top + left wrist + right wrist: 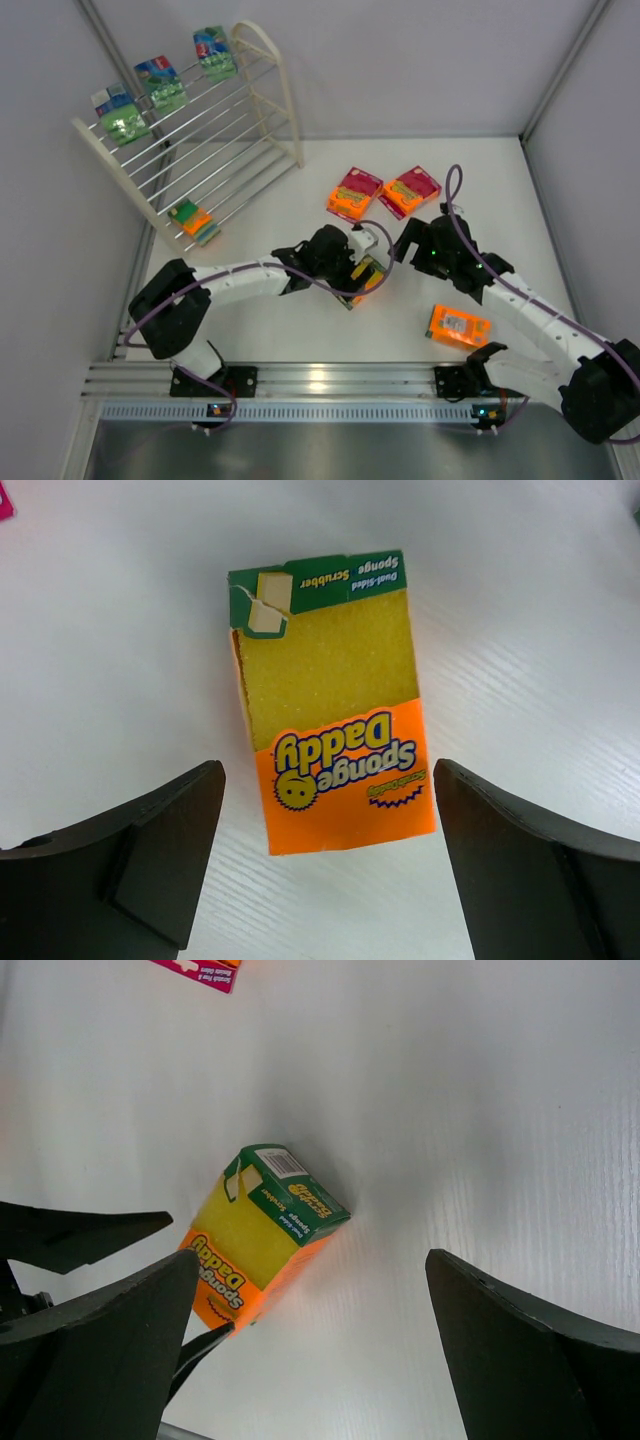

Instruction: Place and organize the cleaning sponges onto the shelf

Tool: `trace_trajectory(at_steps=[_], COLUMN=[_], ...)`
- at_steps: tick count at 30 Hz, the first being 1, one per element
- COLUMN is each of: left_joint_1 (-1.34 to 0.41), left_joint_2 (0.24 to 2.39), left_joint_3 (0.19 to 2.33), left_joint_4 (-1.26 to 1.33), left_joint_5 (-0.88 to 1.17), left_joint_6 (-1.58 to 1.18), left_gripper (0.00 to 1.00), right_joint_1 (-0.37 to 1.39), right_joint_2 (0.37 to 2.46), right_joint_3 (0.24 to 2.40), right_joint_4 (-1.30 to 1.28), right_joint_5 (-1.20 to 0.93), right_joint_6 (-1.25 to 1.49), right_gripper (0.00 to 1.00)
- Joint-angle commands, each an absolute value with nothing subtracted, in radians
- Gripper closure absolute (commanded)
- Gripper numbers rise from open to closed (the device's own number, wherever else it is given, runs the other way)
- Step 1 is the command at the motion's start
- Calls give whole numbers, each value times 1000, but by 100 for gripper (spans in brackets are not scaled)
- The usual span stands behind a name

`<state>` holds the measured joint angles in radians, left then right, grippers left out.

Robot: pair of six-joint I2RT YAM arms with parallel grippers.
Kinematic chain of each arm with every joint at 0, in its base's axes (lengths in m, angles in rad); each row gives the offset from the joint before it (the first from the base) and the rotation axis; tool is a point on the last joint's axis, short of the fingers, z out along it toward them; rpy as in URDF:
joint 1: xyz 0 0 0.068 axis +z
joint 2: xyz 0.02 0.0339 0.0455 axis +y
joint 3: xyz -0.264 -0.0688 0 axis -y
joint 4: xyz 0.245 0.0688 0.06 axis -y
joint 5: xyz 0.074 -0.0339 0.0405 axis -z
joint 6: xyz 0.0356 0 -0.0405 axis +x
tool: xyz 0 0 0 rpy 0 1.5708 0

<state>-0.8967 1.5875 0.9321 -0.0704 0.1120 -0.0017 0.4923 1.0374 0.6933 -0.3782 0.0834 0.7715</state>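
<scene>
Nearest, an orange sponge pack (458,326) lies flat on the table (300,330) at five o'clock. At centre the left gripper (327,770) hangs released, its jaws wide on either side of a green-topped pack (335,710) and touching neither side. At that pack's two o'clock the right gripper (310,1260) is also spread and empty. Two magenta-labelled packs (354,193) lie at twelve. The shelf (270,90) at ten o'clock carries three green packs (160,85) on top and one orange pack (193,222) low down.

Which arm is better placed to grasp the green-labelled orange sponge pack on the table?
Left. The open left gripper has one finger on each side of the sponge pack; the right gripper has it off-centre, and the shelf stands to the left.
</scene>
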Motion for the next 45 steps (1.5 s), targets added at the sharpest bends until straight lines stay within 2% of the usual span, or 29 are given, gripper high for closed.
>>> trace_trajectory(at_steps=[1, 6, 29, 32, 35, 36, 37, 42, 45], left_joint_1=[-897, -897, -986, -988, -989, -989, -989, -989, -980], left_joint_2=[1526, 1506, 1698, 1713, 1710, 1703, 1697, 1640, 1600], left_joint_3=[898, 877, 968, 977, 977, 974, 973, 956, 954], left_joint_4=[-66, -67, -91, -92, -92, -92, -91, -91, -95], left_joint_5=[69, 28, -48, -57, -80, -100, -110, -220, -328], left_joint_6=[-47, -122, -175, -179, -192, -195, -198, -224, -264], left_gripper=[7, 2, 2, 5, 23, 33, 37, 42, 42], right_joint_1=[482, 480, 460, 453, 445, 442, 440, 436, 436], right_joint_2=[1042, 1054, 994, 986, 980, 980, 979, 991, 1000], right_joint_3=[681, 677, 647, 643, 635, 632, 630, 624, 621], right_joint_4=[-348, -342, -377, -383, -385, -384, -385, -379, -374], right_joint_5=[78, 67, 80, 81, 80, 78, 78, 69, 69], right_joint_6=[784, 785, 773, 772, 772, 772, 772, 770, 765], right_gripper=[1, 1, 0, 0, 1, 1, 1, 1, 1])
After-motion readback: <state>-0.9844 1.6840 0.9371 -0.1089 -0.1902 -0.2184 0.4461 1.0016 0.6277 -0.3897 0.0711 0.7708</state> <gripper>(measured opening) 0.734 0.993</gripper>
